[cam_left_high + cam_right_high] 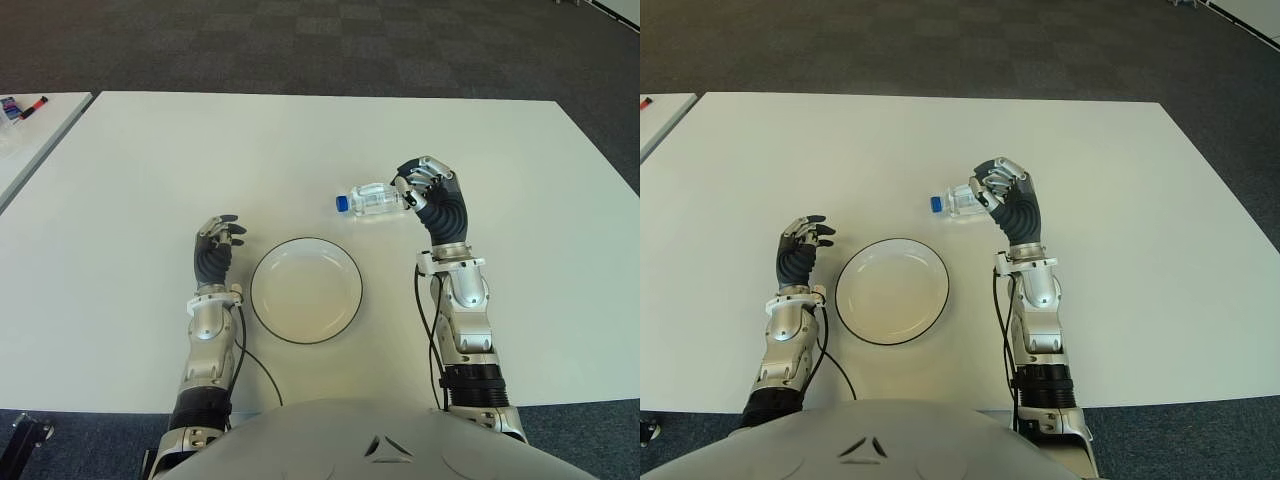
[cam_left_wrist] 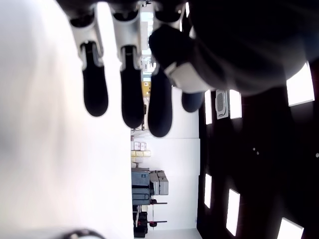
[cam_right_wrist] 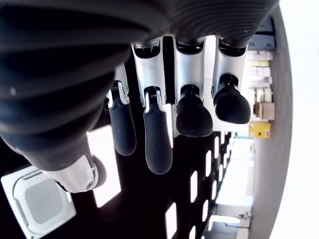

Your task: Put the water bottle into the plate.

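Observation:
A clear water bottle [image 1: 374,201] with a blue cap lies on its side on the white table [image 1: 200,150], cap toward my left. My right hand [image 1: 418,188] is at the bottle's base end, fingers half curled and overlapping that end in the eye views. In the right wrist view its fingers [image 3: 192,117] hang loosely with nothing between them and the thumb. The round white plate [image 1: 300,295] with a dark rim sits nearer to me, left of the right forearm and holding nothing. My left hand [image 1: 220,238] shows just left of the plate, its fingers [image 2: 132,94] relaxed and holding nothing.
A second white table [image 1: 30,140] stands at the far left with small items [image 1: 25,106] on it. Dark carpet [image 1: 300,40] lies beyond the table's far edge.

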`<action>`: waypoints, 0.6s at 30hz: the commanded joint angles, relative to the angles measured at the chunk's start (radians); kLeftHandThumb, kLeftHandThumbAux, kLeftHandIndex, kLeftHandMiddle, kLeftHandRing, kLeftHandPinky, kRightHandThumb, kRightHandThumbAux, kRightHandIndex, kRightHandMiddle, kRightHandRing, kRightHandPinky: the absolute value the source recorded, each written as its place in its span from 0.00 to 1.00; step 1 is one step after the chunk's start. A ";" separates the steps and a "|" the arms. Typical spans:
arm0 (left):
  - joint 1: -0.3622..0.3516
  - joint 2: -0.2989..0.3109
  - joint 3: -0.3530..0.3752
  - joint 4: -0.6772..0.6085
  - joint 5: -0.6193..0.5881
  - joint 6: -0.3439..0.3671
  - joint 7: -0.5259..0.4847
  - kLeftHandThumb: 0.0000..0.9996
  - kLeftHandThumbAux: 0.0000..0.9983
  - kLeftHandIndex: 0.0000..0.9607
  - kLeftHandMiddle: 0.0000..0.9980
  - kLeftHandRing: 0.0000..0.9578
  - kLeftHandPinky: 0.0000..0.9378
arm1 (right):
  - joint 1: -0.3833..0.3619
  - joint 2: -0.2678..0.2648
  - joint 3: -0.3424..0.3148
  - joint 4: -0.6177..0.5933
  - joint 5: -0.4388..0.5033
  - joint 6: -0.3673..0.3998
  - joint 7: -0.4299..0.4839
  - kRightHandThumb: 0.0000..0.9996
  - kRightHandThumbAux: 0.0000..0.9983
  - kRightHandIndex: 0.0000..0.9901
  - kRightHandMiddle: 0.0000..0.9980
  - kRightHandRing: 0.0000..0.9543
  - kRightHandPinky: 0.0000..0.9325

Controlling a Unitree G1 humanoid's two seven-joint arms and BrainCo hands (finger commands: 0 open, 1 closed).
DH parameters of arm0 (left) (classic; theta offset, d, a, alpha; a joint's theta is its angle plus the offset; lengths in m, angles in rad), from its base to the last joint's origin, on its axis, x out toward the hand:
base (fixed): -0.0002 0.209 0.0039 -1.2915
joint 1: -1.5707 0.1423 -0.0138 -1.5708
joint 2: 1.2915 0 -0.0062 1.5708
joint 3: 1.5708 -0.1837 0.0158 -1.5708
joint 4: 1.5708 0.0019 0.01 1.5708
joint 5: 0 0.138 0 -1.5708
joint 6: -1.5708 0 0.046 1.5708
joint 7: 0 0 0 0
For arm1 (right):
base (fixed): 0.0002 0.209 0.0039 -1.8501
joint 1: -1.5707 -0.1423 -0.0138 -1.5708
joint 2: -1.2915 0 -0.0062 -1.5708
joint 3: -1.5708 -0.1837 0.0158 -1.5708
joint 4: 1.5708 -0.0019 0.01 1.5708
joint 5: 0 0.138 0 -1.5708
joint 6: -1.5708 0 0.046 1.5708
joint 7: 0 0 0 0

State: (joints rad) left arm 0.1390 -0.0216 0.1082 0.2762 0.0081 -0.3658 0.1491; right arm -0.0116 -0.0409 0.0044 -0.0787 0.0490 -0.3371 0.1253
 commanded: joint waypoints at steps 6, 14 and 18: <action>-0.007 0.004 0.004 0.010 0.001 0.021 -0.002 0.94 0.66 0.40 0.53 0.48 0.53 | -0.012 -0.030 -0.014 0.012 0.027 -0.040 0.038 0.85 0.67 0.44 0.56 0.82 0.82; -0.008 0.002 0.004 0.014 0.002 0.018 0.000 0.94 0.66 0.40 0.53 0.48 0.52 | -0.013 -0.034 -0.018 0.007 0.038 -0.043 0.050 0.85 0.67 0.45 0.57 0.82 0.83; -0.008 0.001 0.004 0.017 0.005 0.011 0.003 0.94 0.66 0.41 0.53 0.48 0.51 | -0.012 -0.035 -0.019 0.005 0.023 -0.049 0.041 0.85 0.67 0.45 0.57 0.82 0.83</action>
State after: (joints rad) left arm 0.1371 -0.0192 0.1104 0.2777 0.0087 -0.3593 0.1492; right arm -0.0149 -0.0748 -0.0142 -0.0781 0.0785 -0.3775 0.1699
